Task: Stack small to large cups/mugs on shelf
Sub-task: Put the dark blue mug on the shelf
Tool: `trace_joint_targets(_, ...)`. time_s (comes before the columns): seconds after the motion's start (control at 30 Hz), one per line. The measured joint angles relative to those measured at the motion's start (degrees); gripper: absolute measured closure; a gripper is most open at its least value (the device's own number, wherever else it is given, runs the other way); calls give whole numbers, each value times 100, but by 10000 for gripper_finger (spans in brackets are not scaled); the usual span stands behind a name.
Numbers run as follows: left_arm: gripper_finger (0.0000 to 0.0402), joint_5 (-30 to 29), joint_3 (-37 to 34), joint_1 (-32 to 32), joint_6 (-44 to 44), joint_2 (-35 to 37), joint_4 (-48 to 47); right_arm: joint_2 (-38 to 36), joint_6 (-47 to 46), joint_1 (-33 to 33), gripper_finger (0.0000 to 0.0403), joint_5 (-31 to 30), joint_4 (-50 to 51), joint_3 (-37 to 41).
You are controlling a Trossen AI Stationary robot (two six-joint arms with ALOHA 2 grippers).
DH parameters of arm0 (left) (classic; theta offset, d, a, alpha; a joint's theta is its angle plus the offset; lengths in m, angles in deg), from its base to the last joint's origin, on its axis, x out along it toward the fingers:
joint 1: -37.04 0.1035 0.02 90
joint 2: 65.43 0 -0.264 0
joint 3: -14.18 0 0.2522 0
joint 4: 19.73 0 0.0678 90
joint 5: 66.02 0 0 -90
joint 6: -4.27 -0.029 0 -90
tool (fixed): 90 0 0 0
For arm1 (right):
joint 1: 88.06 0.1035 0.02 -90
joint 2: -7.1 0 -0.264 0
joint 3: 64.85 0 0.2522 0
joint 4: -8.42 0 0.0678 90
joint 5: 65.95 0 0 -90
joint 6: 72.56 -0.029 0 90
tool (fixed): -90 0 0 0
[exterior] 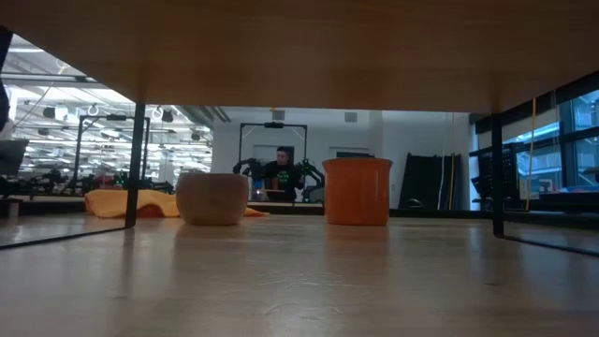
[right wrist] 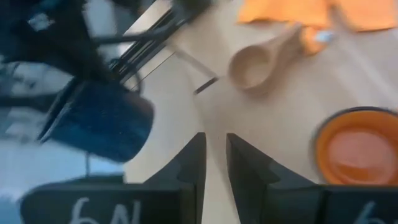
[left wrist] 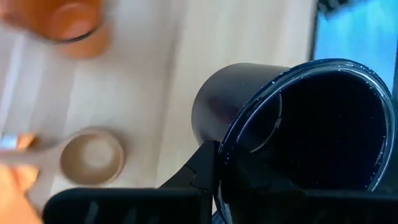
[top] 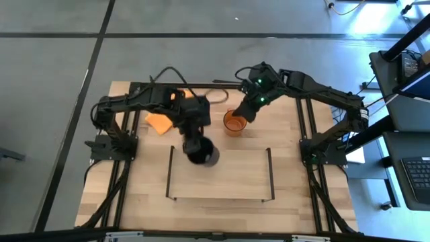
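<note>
My left gripper is shut on the black mug over the far left part of the thin-framed shelf. The small tan wooden cup and the translucent orange mug stand on their bases on the table beyond the shelf. Both also show in the left wrist view, the tan cup and the orange mug. My right gripper hovers just beyond the orange mug, partly open and empty. The left arm hides the tan cup in the high view. My left gripper holds the black mug by its rim, one finger outside the wall and one inside, hidden in the dark hollow. The fingers come from above, pointing down. The mug hangs below them, mouth up; it does not show at table height in the low view.
An orange cloth lies at the far left by the left arm and shows behind the tan cup in the low view. A larger black metal frame runs along the table's sides. A person stands far behind the table.
</note>
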Motion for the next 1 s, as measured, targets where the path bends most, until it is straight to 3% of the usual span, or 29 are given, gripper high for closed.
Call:
trace_joint_targets(0.13,387,-87,-2,-356,-1360,-145,57,0,-78,293,338,265,6,0)
trace_joint_targets(0.27,387,-290,-2,-584,-2154,-269,168,0,-515,747,338,205,41,0)
trace_joint_targets(0.5,387,-218,-2,-629,-2392,-320,76,0,-1744,1663,338,-1369,-16,0)
trace_joint_targets(0.73,387,-8,-4,-152,268,-320,-253,0,-2970,2219,338,-2790,-59,0)
trace_joint_targets(1.0,387,-404,-87,183,1524,-311,-662,0,-3541,2621,338,-3438,-118,0)
